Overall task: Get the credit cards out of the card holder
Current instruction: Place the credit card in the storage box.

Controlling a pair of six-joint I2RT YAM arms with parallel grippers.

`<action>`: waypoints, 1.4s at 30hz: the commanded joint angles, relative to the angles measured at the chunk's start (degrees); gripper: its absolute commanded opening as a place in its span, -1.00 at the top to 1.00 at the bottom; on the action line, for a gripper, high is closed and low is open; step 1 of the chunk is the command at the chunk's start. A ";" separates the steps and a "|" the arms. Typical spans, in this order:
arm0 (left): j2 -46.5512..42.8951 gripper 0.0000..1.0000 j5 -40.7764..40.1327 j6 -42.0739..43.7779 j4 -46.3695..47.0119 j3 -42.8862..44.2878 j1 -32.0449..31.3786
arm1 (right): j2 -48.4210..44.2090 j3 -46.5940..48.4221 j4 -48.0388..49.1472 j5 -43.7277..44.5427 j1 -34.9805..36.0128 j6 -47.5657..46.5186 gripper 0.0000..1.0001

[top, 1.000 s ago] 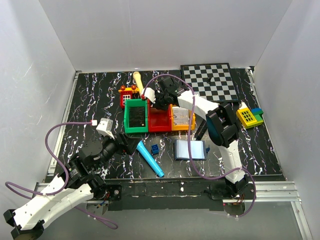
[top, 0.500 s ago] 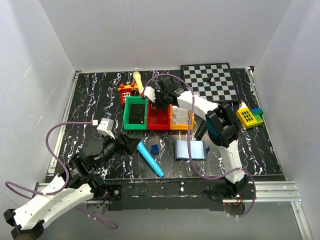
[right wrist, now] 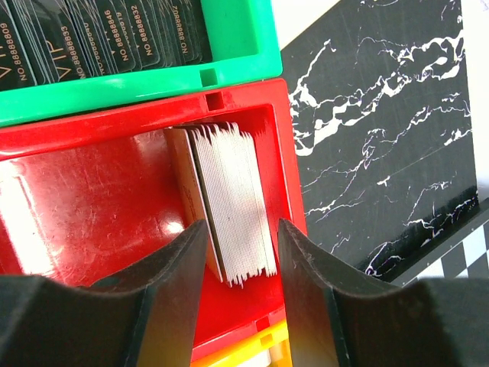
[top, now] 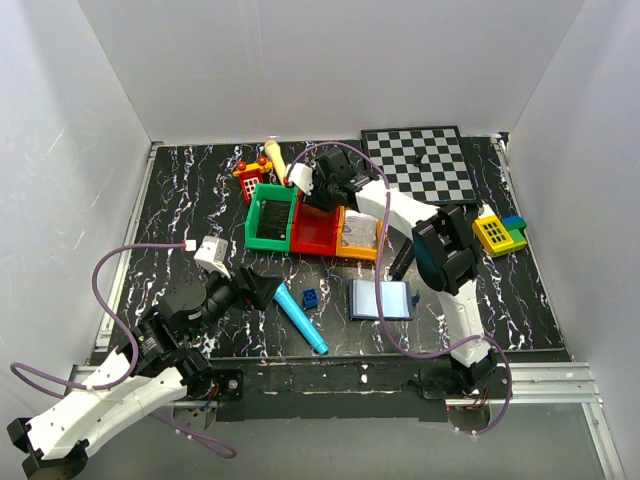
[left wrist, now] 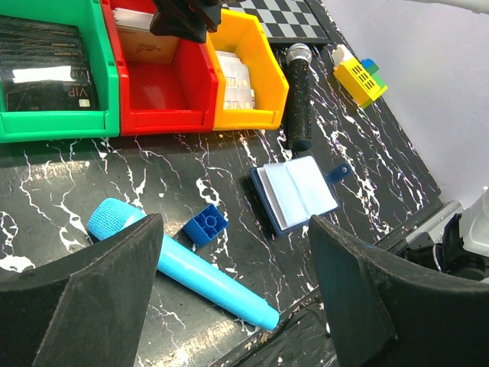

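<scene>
Near edge: left tool [left wrist: 237,306] hovers well above the table [top: 180,200], jaws wide, nothing between them. It looks parked clear of the work while aimed across it.

Just ahead of it lie a cyan toy microphone [left wrist: 183,264] and a small blue brick [left wrist: 205,224], both loose on the table and apart from each other.

A little right of these is the card holder [left wrist: 294,195], lying flat and spread open with its light inside face up and its tab pointing right. No card shows in its pockets from here, though the pockets are too small to read surely. It is open, I judge, so the cards can slide out.

Behind it a black microphone [left wrist: 298,95] lies beside the orange bin [left wrist: 252,115].

Mid table: three bins in a row. The green bin [right wrist: 229,76] holds black VIP cards in rows. The red bin [right wrist: 92,199] holds a stack of cards [right wrist: 237,183] standing on edge against its far wall.

Right tool [right wrist: 238,252] hangs over the red bin, jaws parted to either side of that stack and pinching nothing that I can see. This looks like a drop-off point.

Far right: a checkerboard [top: 420,163].
</scene>
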 commanded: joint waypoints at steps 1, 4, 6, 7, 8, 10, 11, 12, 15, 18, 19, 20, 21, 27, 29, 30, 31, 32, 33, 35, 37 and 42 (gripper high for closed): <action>0.11 -0.53 0.33 -0.02 0.90 -0.63 0.23 | 1.28 2.70 2.99 2.45 -0.05 0.28 -0.01; 0.29 -0.53 0.42 -0.11 0.90 -0.63 0.23 | 1.55 2.79 3.08 2.81 -0.05 0.28 -0.01; 0.28 -0.53 0.42 -0.11 0.90 -0.72 0.15 | 1.90 2.88 3.17 2.98 -0.05 0.63 -0.01; 0.29 -0.53 0.42 -0.02 0.90 -0.72 0.23 | 1.99 3.05 3.26 2.90 -0.05 0.72 -0.02; 0.37 -0.53 0.42 -0.02 0.90 -0.72 0.23 | 1.99 3.05 3.52 4.72 -0.05 0.89 -0.02; 0.46 -0.53 0.42 -0.02 0.89 -0.72 0.15 | 2.16 3.23 3.96 5.79 -0.05 1.25 -0.03; 0.55 -0.53 0.42 -0.02 0.90 -0.55 0.15 | 2.16 3.31 4.14 6.23 -0.05 1.33 -0.03; 0.55 -0.53 0.42 -0.02 0.90 -0.63 0.23 | 2.34 3.49 4.22 6.76 -0.05 1.42 -0.04; 0.64 -0.54 0.51 0.07 0.90 -0.54 0.23 | 2.60 3.76 4.66 8.08 -0.05 1.42 -0.04; 0.64 -0.53 0.42 0.07 0.81 -0.54 0.23 | 2.43 3.67 5.19 8.60 -0.05 1.51 -0.05; 0.64 -0.53 0.33 0.07 0.81 -0.54 0.23 | 2.43 3.58 5.28 8.69 -0.05 1.60 -0.05; 0.64 -0.53 0.33 0.07 0.81 -0.63 0.23 | 2.43 3.49 5.37 8.96 -0.05 1.69 -0.05; 0.72 -0.53 0.33 0.24 0.81 -0.54 0.15 | 2.34 3.49 5.63 9.13 -0.05 1.69 -0.05; 0.73 -0.53 0.42 0.07 0.90 -0.54 0.23 | 1.46 3.14 6.16 9.14 -0.05 1.86 -0.05; 0.64 -0.53 0.42 0.07 0.98 -0.63 0.23 | 1.20 3.05 6.51 9.14 -0.05 1.95 -0.05; 0.64 -0.53 0.42 0.07 0.90 -0.46 0.23 | 0.85 2.88 6.60 9.05 -0.05 1.95 -0.05; 0.64 -0.54 0.51 0.07 0.81 -0.46 0.23 | 0.58 2.62 6.95 8.96 -0.05 2.12 -0.05; 0.64 -0.53 0.42 0.07 0.81 -0.46 0.15 | 0.32 2.53 6.95 8.87 -0.05 2.30 -0.05; 0.64 -0.53 0.42 0.07 0.81 -0.46 0.23 | 0.23 2.61 6.95 8.87 -0.05 2.13 -0.05; 0.55 -0.54 0.51 0.07 0.89 -0.37 0.23 | -0.38 2.44 6.95 8.96 -0.05 2.21 -0.05; 0.55 -0.53 0.51 -0.02 0.81 -0.37 0.23 | -0.91 2.09 7.21 8.96 -0.05 2.13 -0.05; 0.37 -0.53 0.59 -0.28 0.72 -0.37 0.15 | -2.14 1.38 7.74 9.05 -0.05 2.13 -0.05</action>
